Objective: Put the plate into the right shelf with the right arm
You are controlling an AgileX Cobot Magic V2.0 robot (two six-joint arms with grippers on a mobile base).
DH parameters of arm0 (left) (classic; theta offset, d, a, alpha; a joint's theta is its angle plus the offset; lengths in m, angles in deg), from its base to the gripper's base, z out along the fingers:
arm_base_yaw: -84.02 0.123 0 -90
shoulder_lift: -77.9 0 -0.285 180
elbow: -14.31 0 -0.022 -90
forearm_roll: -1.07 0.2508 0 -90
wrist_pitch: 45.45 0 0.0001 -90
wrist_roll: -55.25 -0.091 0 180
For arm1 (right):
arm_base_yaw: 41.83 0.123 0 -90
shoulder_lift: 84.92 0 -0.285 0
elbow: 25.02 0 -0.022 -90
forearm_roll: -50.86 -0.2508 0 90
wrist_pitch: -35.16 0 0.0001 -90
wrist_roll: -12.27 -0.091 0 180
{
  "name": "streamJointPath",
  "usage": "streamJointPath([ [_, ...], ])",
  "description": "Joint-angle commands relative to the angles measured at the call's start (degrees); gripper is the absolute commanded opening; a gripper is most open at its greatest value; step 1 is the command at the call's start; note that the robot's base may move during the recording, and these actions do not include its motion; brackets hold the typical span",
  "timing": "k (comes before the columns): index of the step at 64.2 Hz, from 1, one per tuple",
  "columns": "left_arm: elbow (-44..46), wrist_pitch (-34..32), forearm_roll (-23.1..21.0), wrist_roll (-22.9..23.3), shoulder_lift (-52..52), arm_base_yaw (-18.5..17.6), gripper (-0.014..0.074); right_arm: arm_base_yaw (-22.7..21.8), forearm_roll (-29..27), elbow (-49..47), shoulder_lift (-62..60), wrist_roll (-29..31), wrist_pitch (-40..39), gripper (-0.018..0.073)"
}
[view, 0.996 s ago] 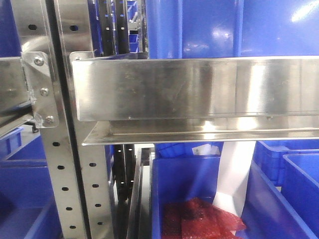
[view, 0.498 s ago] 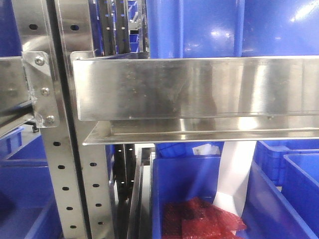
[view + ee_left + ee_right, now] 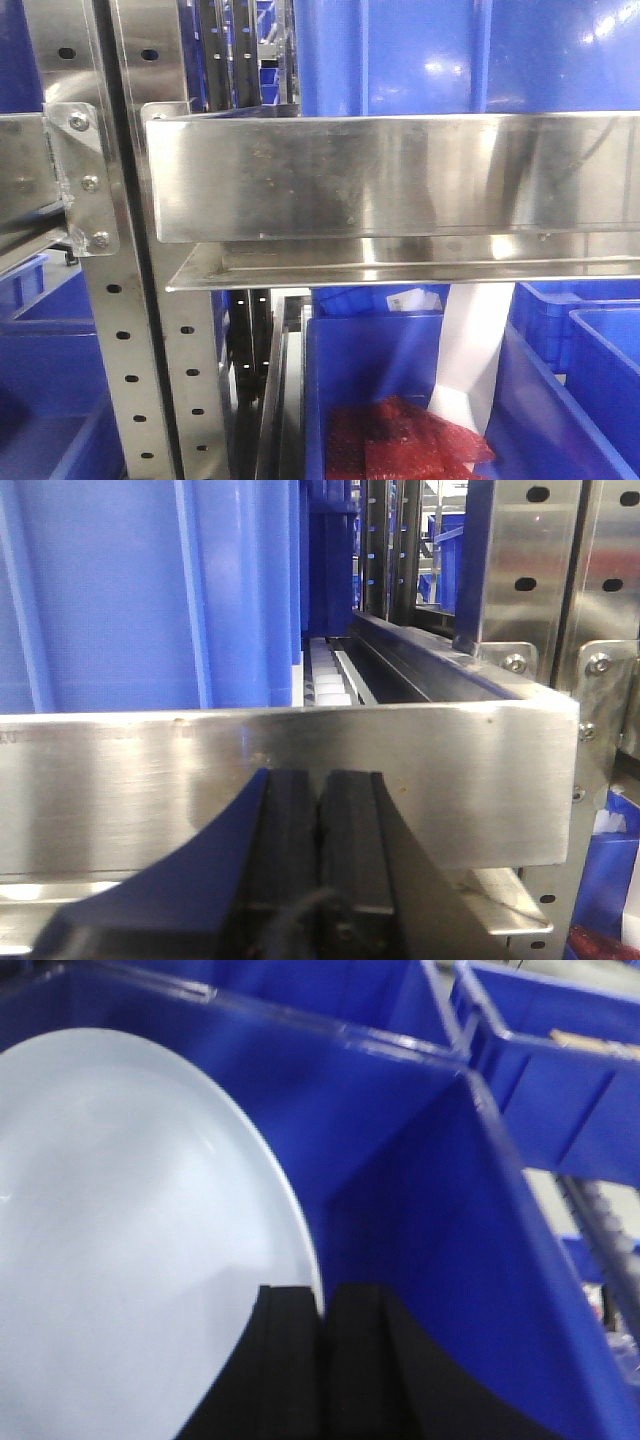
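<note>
Since earlier, plate (image 3: 130,1240) moved, unmarked

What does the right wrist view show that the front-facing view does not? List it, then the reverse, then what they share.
Only the right wrist view shows the plate, its rim pinched by the right gripper, over an open blue bin. Only the front-facing view shows the right shelf with its steel ledge, the perforated uprights, and red bubble wrap lying in a lower bin. Both show blue plastic bins; neither shows the left gripper, which appears only in the left wrist view.
</note>
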Motion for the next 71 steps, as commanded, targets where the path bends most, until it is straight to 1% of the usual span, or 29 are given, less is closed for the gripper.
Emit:
streamJointPath([
  [1,-0.43,-5.09,-0.12,0.14,-0.67,-0.06,-0.0047,-0.39,-0.42,-2.05,-2.13,-0.24,-5.41,0.0087],
  [7,-0.43,-5.09,-0.12,0.14,-0.67,-0.06,-0.0047,-0.39,-1.06,-2.1,-2.13,-0.24,-5.09,0.0228],
  [9,-0.43,-5.09,-0.12,0.14,-0.67,-0.06,-0.0047,-0.39,-1.21,-2.22,-2.13,-0.24,-4.62,0.0291],
  [10,-0.43,-5.09,-0.12,0.14,-0.67,-0.06,-0.0047,-0.39,-1.26,-2.22,-2.13,-0.24,-4.38,0.0342],
  [12,-0.43,-5.09,-0.12,0.14,-0.67,-0.06,-0.0047,-0.39,-1.39,-2.22,-2.13,-0.24,-3.93,0.0412],
  [18,-0.43,-5.09,-0.12,0.14,-0.67,-0.06,-0.0047,-0.39,-1.45,-2.22,-2.19,-0.24,-1.75,0.0608],
  [20,-0.43,-5.09,-0.12,0.14,-0.67,-0.06,-0.0047,-0.39,-1.45,-2.22,-2.19,-0.24,-1.05,0.0639],
  [27,-0.43,-5.09,-0.12,0.14,-0.67,-0.06,-0.0047,-0.39,-1.67,-2.22,-3.01,-0.24,-0.2,0.061],
  [32,-0.43,-5.09,-0.12,0.14,-0.67,-0.06,-0.0047,-0.39,-3.05,-2.22,-4.84,-0.24,-0.52,0.0583],
  [39,-0.43,-5.09,-0.12,0.14,-0.67,-0.06,-0.0047,-0.39,-4.99,-2.15,-8.53,-0.24,-0.2,0.0501],
  [49,-0.43,-5.09,-0.12,0.14,-0.67,-0.06,-0.0047,-0.39,-7.12,-1.97,-15.69,-0.24,2.85,0.0252],
  [50,-0.43,-5.09,-0.12,0.14,-0.67,-0.06,-0.0047,-0.39,-7.34,-1.97,-16.7,-0.24,3.53,0.0216],
  [55,-0.43,-5.09,-0.12,0.14,-0.67,-0.06,-0.0047,-0.33,-7.44,-1.6,-20.85,-0.18,5.84,0.0089],
  [57,-0.43,-5.09,-0.12,0.14,-0.67,-0.06,-0.0047,-0.18,-7.44,-0.94,-22.41,-0.18,6.13,0.0053],
  [58,-0.43,-5.09,-0.12,0.14,-0.67,-0.06,-0.0047,-0.08,-7.44,-0.25,-23.65,-0.18,6.13,0.0043],
  [66,-0.43,-5.09,-0.12,0.14,-0.67,-0.06,-0.0047,0.58,-7.44,7.1,-31.64,0.11,5.39,0.005],
  [71,-0.43,-5.09,-0.12,0.14,-0.67,-0.06,-0.0047,0.76,-7.44,14.4,-37.94,0.31,3.9,0.005],
])
